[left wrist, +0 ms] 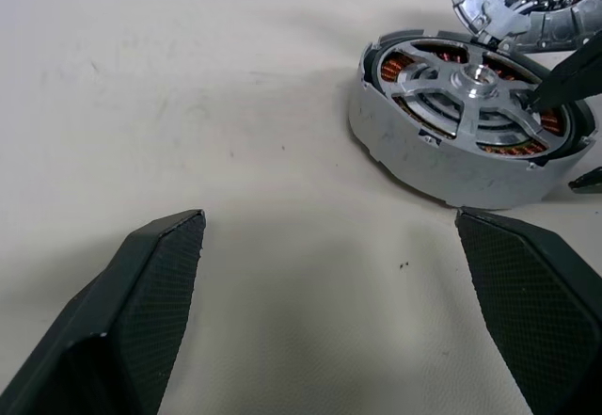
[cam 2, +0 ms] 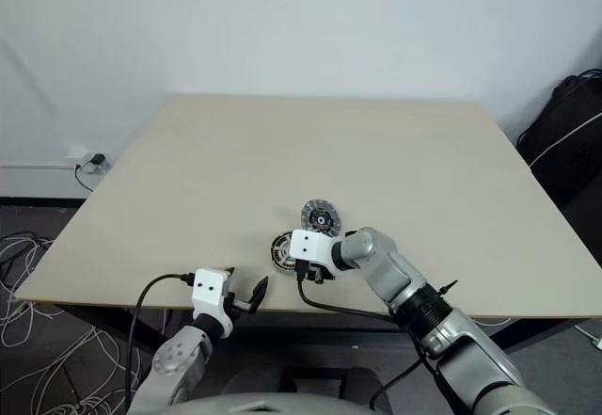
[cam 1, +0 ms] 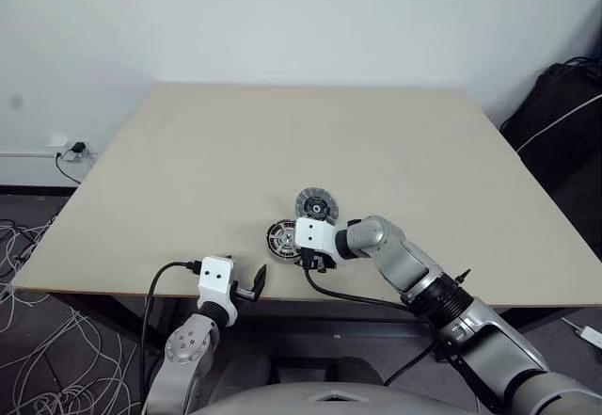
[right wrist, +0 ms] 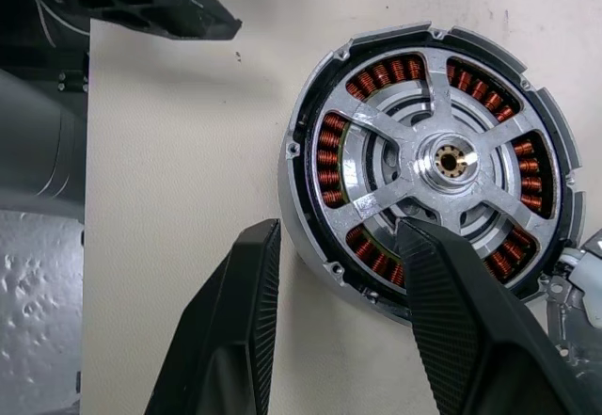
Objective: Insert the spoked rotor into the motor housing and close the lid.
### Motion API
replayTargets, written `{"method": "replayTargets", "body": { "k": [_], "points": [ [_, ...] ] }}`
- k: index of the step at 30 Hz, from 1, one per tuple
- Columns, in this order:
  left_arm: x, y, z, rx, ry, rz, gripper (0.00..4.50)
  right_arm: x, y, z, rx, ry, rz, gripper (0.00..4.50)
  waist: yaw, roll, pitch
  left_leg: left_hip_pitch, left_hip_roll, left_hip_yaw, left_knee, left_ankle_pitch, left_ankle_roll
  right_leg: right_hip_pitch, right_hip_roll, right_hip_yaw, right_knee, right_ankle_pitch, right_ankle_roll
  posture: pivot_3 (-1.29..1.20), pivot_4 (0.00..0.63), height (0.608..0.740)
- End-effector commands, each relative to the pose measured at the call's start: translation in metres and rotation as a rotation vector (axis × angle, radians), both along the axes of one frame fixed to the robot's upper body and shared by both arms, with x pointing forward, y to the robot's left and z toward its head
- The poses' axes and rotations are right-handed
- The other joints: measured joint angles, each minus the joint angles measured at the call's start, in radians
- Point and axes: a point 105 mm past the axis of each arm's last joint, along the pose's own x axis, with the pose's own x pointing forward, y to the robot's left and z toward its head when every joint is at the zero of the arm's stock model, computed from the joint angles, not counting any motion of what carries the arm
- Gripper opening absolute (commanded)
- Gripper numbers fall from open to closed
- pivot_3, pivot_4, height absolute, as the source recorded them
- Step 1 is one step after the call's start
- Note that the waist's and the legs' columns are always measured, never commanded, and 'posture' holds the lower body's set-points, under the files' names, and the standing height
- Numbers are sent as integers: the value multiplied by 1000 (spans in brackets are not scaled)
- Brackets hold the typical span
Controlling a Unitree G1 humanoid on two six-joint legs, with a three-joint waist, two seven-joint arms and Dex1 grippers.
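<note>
Spoked rotor point(right wrist: 442, 161): lies inside the motor housing point(right wrist: 331, 142), silver spokes up, with copper windings showing between them. From here I judge it seated or very nearly so. My right gripper point(right wrist: 339, 236) is half spread and pinches nothing. It straddles the housing's rim, one finger point(right wrist: 451, 311) over the rotor face near a spoke and the other point(right wrist: 235, 321) outside the wall, apart from it, over bare table. The left wrist view shows that inner fingertip resting on or just above the spoked face, and I cannot tell which. In the left eye view this sits at lower middle of the frame, close to the near edge of the table point(cam 1: 282, 133). The lid point(cam 1: 316, 204) lies just beyond the housing, up and slightly right of it, ribbed face and dark hub upward, rim nearly touching the housing. My left gripper point(cam 1: 254, 285) is spread wide and empty at the lower left of centre, near the table edge and pointing toward the housing. To do the step well, I should confirm the rotor sits level all round before leaving it and press only on the hub or a spoke, never the windings. I should lift the inner finger straight up so it does not drag the rotor out. The lid's closeness risks a nudge.
</note>
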Motion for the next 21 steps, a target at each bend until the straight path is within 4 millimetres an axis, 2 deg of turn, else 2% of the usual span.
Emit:
{"method": "replayTargets", "body": {
  "k": [1, 6, 7, 9, 21],
  "points": [
    [5, -2, 14, -13, -50, 1, 4500, 3, -2, 2, -34, -16, 23, 1695, 0, 0, 0, 0, 0, 0, 0, 0, 0, 0, 0, 0, 0, 0, 0, 0, 0, 740],
    [5, -2, 15, -14, -52, 12, 4500, 4, 1, 0, -42, -19, 32, 262, -3, 0, -2, 1, 0, 0, 0, 0, 0, 0, 0, 0, 1, 0, 0, 0, 0, 740],
    [5, -2, 15, -15, -52, 13, 4500, 4, 1, 1, -41, -19, 33, 134, -3, 1, -2, 1, 0, 0, 0, 0, 0, 0, 0, 0, 1, 0, 0, 0, 0, 740],
    [4, -1, 15, -16, -52, 20, 4500, 4, 2, 1, -38, -18, 36, 25, 2, 2, -3, 1, 0, 0, 0, 0, 0, 1, 0, 0, 1, 0, 0, 0, 0, 740],
    [4, -1, 16, -21, -50, 29, 4500, 4, 6, 4, -14, -15, 29, 25, 1, 2, -3, 1, 0, 0, 0, 0, 0, 1, 0, 0, 1, 0, 0, 0, 0, 740]
  ]
}}
